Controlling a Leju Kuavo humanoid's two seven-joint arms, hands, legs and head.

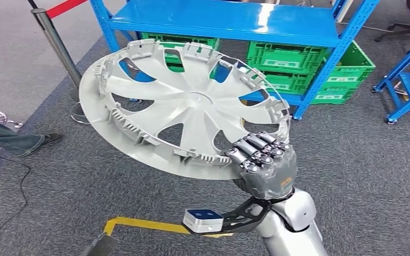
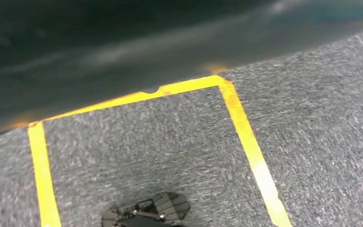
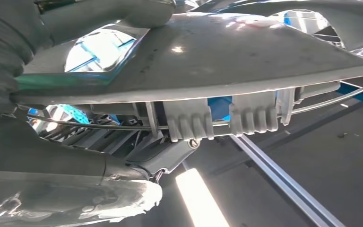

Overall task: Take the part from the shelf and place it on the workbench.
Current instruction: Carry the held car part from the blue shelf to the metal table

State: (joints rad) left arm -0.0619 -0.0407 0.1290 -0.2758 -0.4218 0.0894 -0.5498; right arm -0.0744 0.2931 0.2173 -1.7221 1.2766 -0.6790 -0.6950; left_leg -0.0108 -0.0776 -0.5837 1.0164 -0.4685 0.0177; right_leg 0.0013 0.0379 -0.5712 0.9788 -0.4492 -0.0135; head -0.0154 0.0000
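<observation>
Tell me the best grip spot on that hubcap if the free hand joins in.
The hubcap is held at its near rim by the right hand. A second grip probably suits the far-left rim, from outside, fingers through a spoke opening; it hangs tilted and unsupported there.

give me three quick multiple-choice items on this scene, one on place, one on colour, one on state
1. Where does the right hand grip the wheel cover?
A. at its hub
B. at its rim
C. by a spoke

2. What colour are the crates under the shelf?
A. green
B. red
C. white

3. How is the wheel cover?
A. flat on the floor
B. lying on the shelf
C. held up, tilted

Answers: 1 B, the fingers wrap the rim's near edge. 2 A, green crates sit beneath the blue shelf. 3 C, it hangs tilted above the carpet.
</observation>
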